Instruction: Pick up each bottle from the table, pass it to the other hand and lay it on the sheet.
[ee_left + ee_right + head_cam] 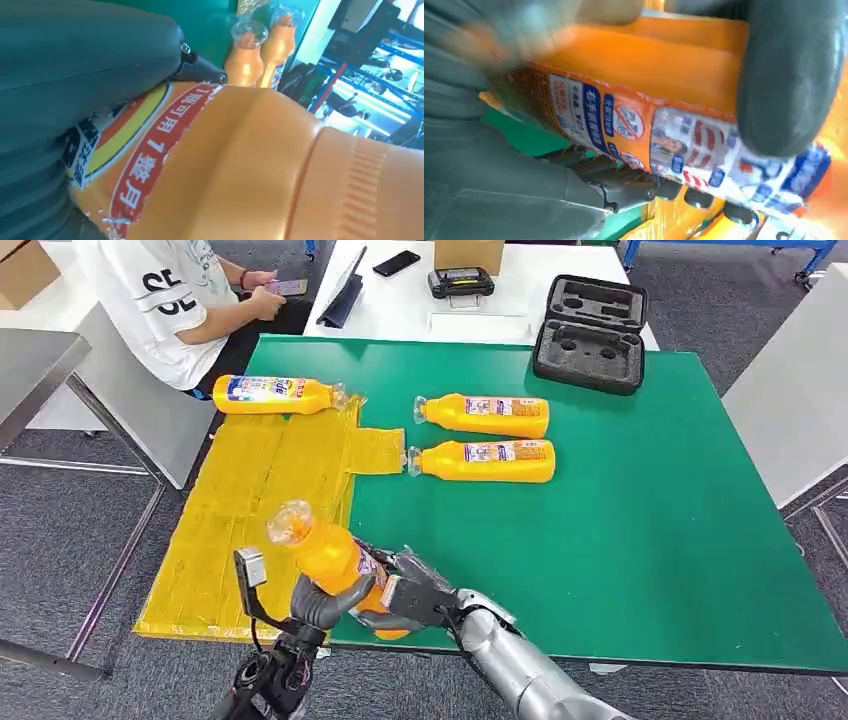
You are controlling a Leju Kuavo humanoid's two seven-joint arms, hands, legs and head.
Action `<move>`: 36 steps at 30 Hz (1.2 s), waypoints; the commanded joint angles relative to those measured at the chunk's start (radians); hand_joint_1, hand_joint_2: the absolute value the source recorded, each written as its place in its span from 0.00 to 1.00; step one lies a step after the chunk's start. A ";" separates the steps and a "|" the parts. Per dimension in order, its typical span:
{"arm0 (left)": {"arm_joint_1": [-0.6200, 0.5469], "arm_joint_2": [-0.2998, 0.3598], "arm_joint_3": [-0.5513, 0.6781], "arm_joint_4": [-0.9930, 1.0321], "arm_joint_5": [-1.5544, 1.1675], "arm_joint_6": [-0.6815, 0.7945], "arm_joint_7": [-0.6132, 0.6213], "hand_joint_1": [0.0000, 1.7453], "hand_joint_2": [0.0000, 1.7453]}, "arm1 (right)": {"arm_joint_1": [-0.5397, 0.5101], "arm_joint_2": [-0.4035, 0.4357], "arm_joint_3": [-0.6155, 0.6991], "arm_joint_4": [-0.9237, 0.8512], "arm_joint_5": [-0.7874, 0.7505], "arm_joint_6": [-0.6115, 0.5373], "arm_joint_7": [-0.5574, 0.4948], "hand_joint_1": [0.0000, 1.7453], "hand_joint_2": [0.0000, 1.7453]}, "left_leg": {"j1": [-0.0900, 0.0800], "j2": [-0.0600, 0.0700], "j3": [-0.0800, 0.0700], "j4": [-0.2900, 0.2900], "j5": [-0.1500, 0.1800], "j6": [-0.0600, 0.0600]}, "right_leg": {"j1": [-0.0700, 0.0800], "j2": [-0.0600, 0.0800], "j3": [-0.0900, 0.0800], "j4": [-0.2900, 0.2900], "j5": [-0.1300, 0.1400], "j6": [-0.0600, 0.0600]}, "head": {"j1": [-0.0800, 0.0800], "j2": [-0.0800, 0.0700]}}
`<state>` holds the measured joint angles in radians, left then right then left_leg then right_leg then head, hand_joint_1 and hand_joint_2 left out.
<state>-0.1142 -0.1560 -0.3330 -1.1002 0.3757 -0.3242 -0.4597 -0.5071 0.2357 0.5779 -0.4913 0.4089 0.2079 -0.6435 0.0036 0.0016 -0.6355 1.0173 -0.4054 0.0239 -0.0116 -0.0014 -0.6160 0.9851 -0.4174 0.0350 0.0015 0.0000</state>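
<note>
Evidently mid-handover: both hands grasp one bottle (335, 558) at once, left hand (325, 605) cupping it from beneath and right hand (405, 592) wrapped around its labelled lower body, thumb (791, 80) pressed on the label, so neither can drop it during the pass. Bottle is tilted, cap up and toward the sheet (255, 500), held above the table's (640, 540) near edge beside the sheet; one bottle (280, 395) already lies at the sheet's far end, two more (485, 437) wait on green.
</note>
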 commanded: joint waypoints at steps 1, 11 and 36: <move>-0.083 0.009 -0.040 -0.001 -0.070 0.093 -0.050 1.00 1.00 | 0.021 -0.014 0.012 0.024 -0.014 -0.061 0.016 0.00 0.00 | 0.001 -0.004 0.004 0.000 -0.001 -0.001 | 0.001 -0.004 0.005 0.000 -0.002 -0.001 | 0.000 0.000; -0.052 0.029 0.010 -0.079 -0.152 0.175 -0.078 1.00 1.00 | 0.039 -0.067 -0.053 -0.074 -0.035 -0.095 0.007 0.00 0.00 | 0.000 -0.003 0.002 -0.001 -0.001 -0.001 | 0.000 -0.003 0.003 -0.001 -0.001 -0.001 | 0.000 0.000; -0.026 0.090 0.123 -0.196 -0.435 0.396 -0.115 1.00 1.00 | 0.166 -0.129 -0.200 -0.379 -0.022 -0.115 0.034 0.00 0.00 | 0.000 -0.001 0.002 -0.001 -0.001 -0.001 | 0.000 -0.001 0.003 0.000 -0.001 -0.001 | 0.000 0.000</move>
<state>-0.1247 -0.1152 -0.2625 -1.2638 0.0814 -0.0253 -0.5657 -0.4063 0.1594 0.4699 -0.6982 0.3773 0.0935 -0.6340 0.0035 0.0011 -0.6363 1.0173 -0.4053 0.0240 -0.0115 -0.0017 -0.6155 0.9853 -0.4173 0.0351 0.0015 0.0000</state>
